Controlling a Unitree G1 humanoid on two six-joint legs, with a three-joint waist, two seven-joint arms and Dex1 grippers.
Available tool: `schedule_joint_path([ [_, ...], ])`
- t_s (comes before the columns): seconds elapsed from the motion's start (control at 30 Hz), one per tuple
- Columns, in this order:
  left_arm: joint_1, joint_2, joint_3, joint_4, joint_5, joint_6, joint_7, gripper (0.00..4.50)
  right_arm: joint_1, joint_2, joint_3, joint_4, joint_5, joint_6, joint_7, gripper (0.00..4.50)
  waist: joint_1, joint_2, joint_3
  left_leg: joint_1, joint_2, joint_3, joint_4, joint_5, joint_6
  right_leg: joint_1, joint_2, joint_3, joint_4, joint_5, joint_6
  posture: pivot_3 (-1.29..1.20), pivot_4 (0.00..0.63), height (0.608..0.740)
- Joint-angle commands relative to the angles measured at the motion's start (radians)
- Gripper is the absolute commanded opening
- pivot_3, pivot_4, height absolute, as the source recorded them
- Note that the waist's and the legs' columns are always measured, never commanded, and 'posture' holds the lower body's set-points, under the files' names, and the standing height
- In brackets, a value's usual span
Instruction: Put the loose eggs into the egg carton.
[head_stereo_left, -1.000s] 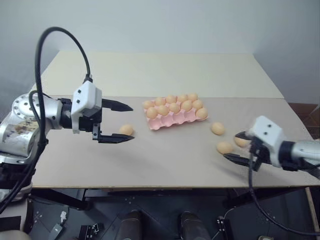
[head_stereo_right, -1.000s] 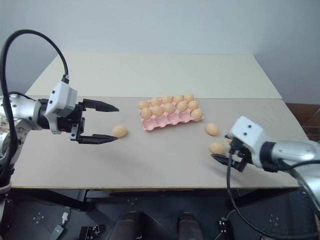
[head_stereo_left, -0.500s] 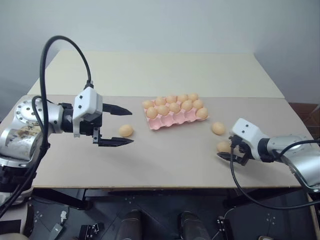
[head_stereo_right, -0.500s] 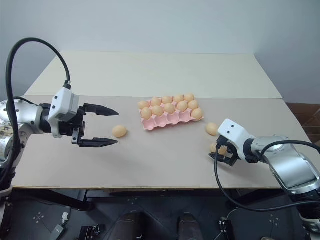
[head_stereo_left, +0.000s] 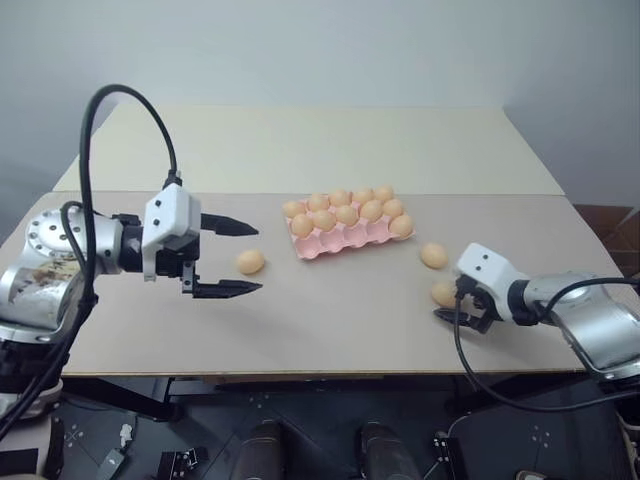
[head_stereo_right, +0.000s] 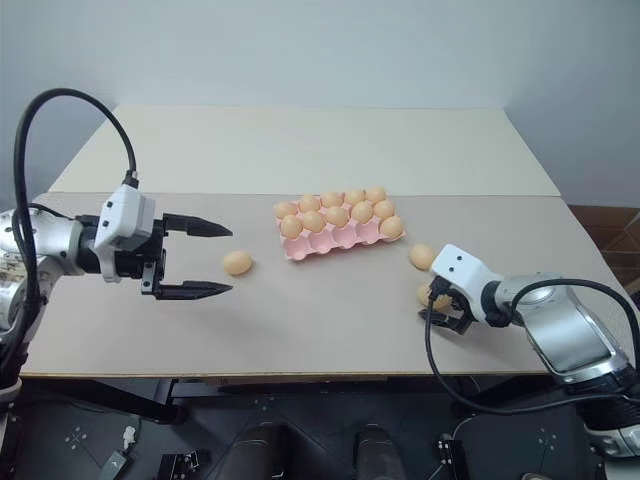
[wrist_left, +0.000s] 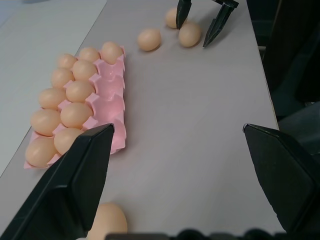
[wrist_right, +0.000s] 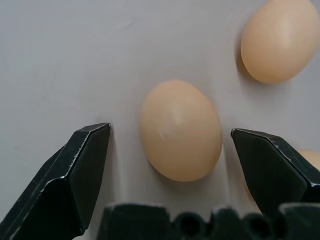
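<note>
Eggs: you have loose tan-orange eggs lying on the table, one on your left and a small cluster on your right.
Table (head_stereo_left: 330, 320): your largest thing here, a pale flat top with a seam running across it; everything rests on the nearer board.
Carton (head_stereo_left: 345, 238): a flat pink tray without a lid, sitting near the middle of the table and slightly angled. Its two far rows hold ten eggs, while the nearest row of cups is bare pink except for one egg at its right end.
Left gripper (head_stereo_left: 240, 258): you hold it low over the table on the left side, pointing toward the carton. Its two black fingers stand wide apart and grasp nothing.
Right gripper (head_stereo_right: 433, 304): you hold it down at the table on the right, near the front edge. Its fingers are spread, one on each side of an egg; in the right wrist view there is bare table between each fingertip and the shell.
Left egg (head_stereo_left: 250, 262): it lies alone between the left gripper and the carton, just beyond the fingertips and touching neither.
Framed egg (wrist_right: 181, 130): it rests on the table between the right gripper's fingers.
Far egg (head_stereo_left: 434, 255): it lies beside the carton's right end, apart from it.
Third egg (wrist_left: 171, 17): in the left wrist view it lies beside the framed egg.
</note>
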Motion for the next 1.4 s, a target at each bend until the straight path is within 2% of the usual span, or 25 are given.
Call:
schedule_joint_path([
  [0.03,0.010,0.020,0.043,-0.005,0.002,-0.007,0.010,4.50,-0.023,0.008,-0.008,-0.006,-0.026,-0.030,0.004,3.57,0.000,0.000,0.000,0.000,0.000,0.000,0.000,0.000,0.000,0.000,0.000,0.000,0.000,0.000,0.000,0.00,0.150,0.740],
  [0.2,0.061,0.038,0.068,-0.015,-0.004,0.010,0.013,4.50,-0.027,0.022,-0.004,-0.002,-0.041,-0.036,0.010,1.97,0.000,0.000,0.000,0.000,0.000,0.000,0.000,0.000,0.000,0.000,0.000,0.000,0.000,0.000,0.000,0.00,0.150,0.740],
  [0.3,0.117,0.057,0.116,-0.031,-0.009,0.024,0.039,4.50,-0.030,0.021,-0.028,-0.037,-0.028,-0.029,0.018,1.64,-0.002,0.000,0.000,0.000,0.000,0.000,0.000,0.000,0.000,0.000,0.000,0.000,0.000,0.000,0.000,0.00,0.150,0.740],
  [0.47,0.298,0.083,0.272,-0.093,-0.018,0.069,0.096,4.50,-0.086,0.057,-0.123,-0.139,0.050,0.042,0.007,1.52,-0.008,0.000,0.000,0.000,0.001,0.000,0.000,0.000,0.000,-0.001,0.000,0.000,0.001,0.000,0.000,0.00,0.150,0.740],
  [0.6,0.364,0.075,0.318,-0.156,-0.050,0.098,0.123,4.50,-0.202,0.120,-0.105,-0.135,0.063,0.068,-0.011,1.49,-0.003,0.000,0.000,0.001,0.002,0.000,0.000,0.000,0.000,-0.001,0.000,0.000,0.001,0.000,-0.001,0.00,0.150,0.740],
  [0.77,0.337,0.061,0.302,-0.196,-0.108,0.118,0.130,4.50,-0.382,0.252,0.020,0.056,-0.026,-0.009,-0.052,1.47,0.000,0.000,0.001,0.001,0.001,0.000,0.001,0.000,0.000,0.000,0.000,0.000,0.001,0.000,-0.001,0.00,0.150,0.740],
  [1.07,0.315,0.070,0.282,-0.220,-0.141,0.139,0.127,4.50,-0.545,0.457,0.138,0.452,-0.194,-0.222,-0.139,1.42,-0.007,0.000,0.001,-0.001,0.000,0.000,0.000,-0.001,0.000,-0.004,0.000,0.000,0.003,0.000,-0.002,0.00,0.150,0.740],
  [1.4,0.321,0.074,0.288,-0.233,-0.144,0.145,0.148,4.50,-0.596,0.517,0.151,0.651,-0.302,-0.340,-0.159,1.40,-0.006,0.000,0.001,-0.001,0.000,0.000,0.000,-0.001,0.000,-0.004,0.000,0.000,0.004,0.000,-0.002,0.00,0.150,0.740],
])
